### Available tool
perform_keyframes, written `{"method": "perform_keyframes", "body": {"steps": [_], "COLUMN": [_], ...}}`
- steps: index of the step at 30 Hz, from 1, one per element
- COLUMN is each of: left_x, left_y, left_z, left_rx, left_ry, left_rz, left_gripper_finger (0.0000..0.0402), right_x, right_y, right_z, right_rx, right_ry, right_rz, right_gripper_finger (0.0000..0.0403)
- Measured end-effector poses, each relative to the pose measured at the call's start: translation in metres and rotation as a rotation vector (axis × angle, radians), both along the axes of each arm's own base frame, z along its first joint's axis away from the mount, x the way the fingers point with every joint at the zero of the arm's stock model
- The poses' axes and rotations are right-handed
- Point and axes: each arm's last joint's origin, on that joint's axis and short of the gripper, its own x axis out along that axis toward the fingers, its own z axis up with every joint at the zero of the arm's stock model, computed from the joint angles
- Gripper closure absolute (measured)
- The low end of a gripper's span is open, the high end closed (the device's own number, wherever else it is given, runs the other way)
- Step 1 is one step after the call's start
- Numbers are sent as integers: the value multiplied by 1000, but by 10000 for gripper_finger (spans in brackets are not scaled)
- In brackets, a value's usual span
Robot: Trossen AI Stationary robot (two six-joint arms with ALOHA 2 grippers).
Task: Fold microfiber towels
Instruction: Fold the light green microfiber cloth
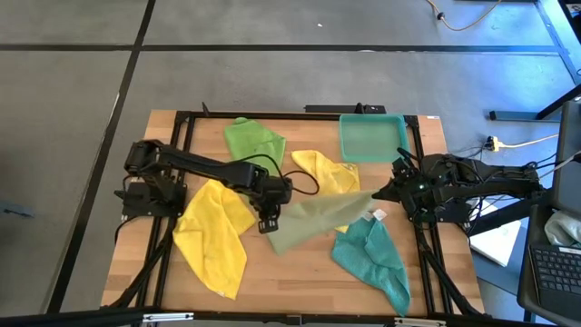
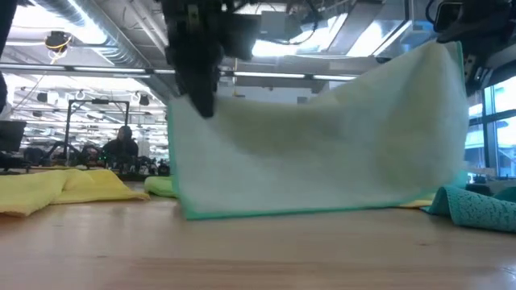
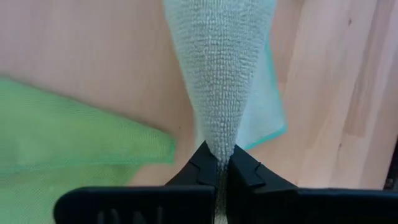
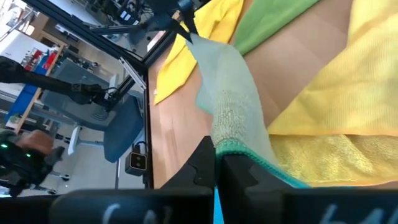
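A pale olive-green towel (image 1: 313, 221) hangs as a sheet between my two grippers over the middle of the table. My left gripper (image 1: 268, 221) is shut on its left end. My right gripper (image 1: 383, 193) is shut on its right end. In the low view its lower hem (image 2: 322, 212) reaches down to the wooden table. One yellow towel (image 1: 215, 238) lies crumpled at the near left. A second yellow towel (image 1: 329, 173) lies partly under the held one. A bright green towel (image 1: 254, 143) lies at the far side, and a teal towel (image 1: 372, 257) at the near right. My left gripper pinches a gathered point of the towel (image 3: 219, 148) between its two fingers, which come from above and slant steeply down. The cloth fans out wider away from the fingers. My right gripper pinches the towel's teal-trimmed edge (image 4: 236, 148) at its right end, coming nearly level from the table's right. The upper edge runs with a slight sag from here across to the left gripper.
A rigid teal tray (image 1: 372, 136) stands at the far right of the table. Black frame rails (image 1: 182, 163) run along the table's sides. Bare wood (image 1: 290, 277) shows along the near edge between the yellow and teal towels.
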Motion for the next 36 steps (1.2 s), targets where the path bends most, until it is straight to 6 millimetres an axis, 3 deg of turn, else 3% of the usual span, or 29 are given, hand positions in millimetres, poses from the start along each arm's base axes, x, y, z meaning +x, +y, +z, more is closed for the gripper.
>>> {"method": "perform_keyframes", "body": {"steps": [5,16,21,26,29,36], "left_x": [-15,-58,-77,-81,-82,-85], "left_y": [-2,4,9,12,12,8], "left_z": [24,71,94,117,122,122], "left_rx": [3,31,86,112,107,96], "left_ry": [-34,-97,-60,-79,-89,-64], "left_rz": [61,194,212,204,207,213], "left_gripper_finger": [401,401,401,401,401,401], "right_x": [0,10,23,55,82,136], "right_y": [0,-1,-3,-4,-2,7], "right_z": [-1,-5,-9,-7,-10,-62], "right_rx": [-72,-255,-367,-517,-499,-461], "right_ry": [-3,8,43,-30,-88,36], "right_rz": [31,75,43,-4,19,140], "right_gripper_finger": [364,199,174,176,177,177]}}
